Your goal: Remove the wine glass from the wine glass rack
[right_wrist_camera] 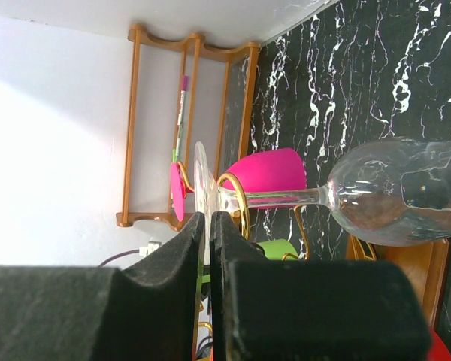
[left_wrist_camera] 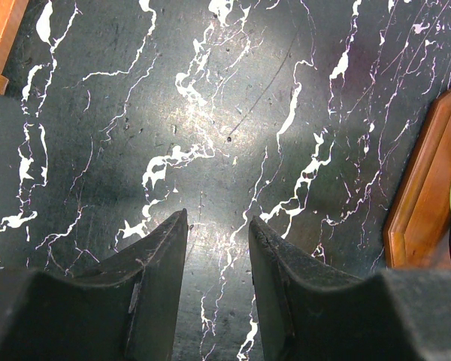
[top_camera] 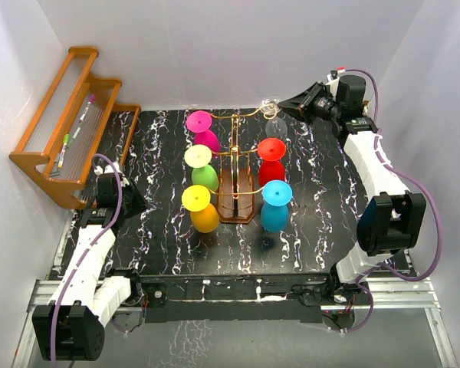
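The wine glass rack (top_camera: 237, 205) stands mid-table, with a dark wooden base, central post and gold wire arms. A clear wine glass (top_camera: 274, 123) hangs upside down from its far right arm; in the right wrist view its bowl (right_wrist_camera: 402, 192) and stem show clearly. My right gripper (top_camera: 285, 107) is shut on the glass's foot rim (right_wrist_camera: 204, 180), pinched between the fingers (right_wrist_camera: 188, 248). My left gripper (left_wrist_camera: 218, 226) is open and empty over the table, left of the rack's base (left_wrist_camera: 425, 188).
Coloured glasses hang on the rack: pink (top_camera: 203, 130), pale yellow and green (top_camera: 202, 169), yellow-orange (top_camera: 202, 208), red (top_camera: 272, 159), blue (top_camera: 275, 205). An orange-brown stepped shelf (top_camera: 69, 123) with markers stands at the far left. White walls enclose the table.
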Tool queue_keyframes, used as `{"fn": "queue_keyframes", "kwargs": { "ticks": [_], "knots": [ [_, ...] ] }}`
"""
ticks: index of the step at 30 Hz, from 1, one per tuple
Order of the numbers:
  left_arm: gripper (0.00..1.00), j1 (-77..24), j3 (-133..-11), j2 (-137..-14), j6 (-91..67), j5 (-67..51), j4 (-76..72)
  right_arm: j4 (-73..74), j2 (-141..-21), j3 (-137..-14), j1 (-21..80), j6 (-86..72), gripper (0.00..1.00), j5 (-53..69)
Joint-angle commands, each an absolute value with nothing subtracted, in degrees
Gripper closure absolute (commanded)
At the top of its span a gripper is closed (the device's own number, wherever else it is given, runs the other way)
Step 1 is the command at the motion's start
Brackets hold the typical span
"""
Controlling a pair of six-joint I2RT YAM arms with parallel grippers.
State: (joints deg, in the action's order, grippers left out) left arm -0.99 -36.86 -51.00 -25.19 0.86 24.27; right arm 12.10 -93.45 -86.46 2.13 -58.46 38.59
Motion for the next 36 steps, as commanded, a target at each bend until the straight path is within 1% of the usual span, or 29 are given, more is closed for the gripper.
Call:
{"fn": "queue_keyframes", "kwargs": {
  "ticks": [1, 5, 14, 22, 36],
  "knots": [
    [0.63, -1.2, -38.4, -50.4, -25.6, 0.8, 24.7, 5.8, -92.5, -86.9, 1.7, -59.3, 0.93, 36.7],
    [0.63, -1.2, -38.3, -50.5, -25.6, 0.7, 24.7, 5.2, -91.6, -85.6, 1.7, -59.5, 0.93, 35.2],
    [0.63, -1.3, -38.3, -50.7, -25.6, 0.6, 24.5, 0.6, -93.3, -85.9, 2.1, -60.2, 0.93, 39.2],
    [0.63, -1.2, -38.3, -50.9, -25.6, 0.6, 24.5, 4.0, -96.4, -90.9, 4.4, -56.8, 0.93, 41.6],
    [0.63, -1.3, -38.3, -50.9, -25.6, 0.5, 24.5, 7.7, -93.5, -90.3, 5.5, -53.3, 0.93, 43.9]
  ]
}}
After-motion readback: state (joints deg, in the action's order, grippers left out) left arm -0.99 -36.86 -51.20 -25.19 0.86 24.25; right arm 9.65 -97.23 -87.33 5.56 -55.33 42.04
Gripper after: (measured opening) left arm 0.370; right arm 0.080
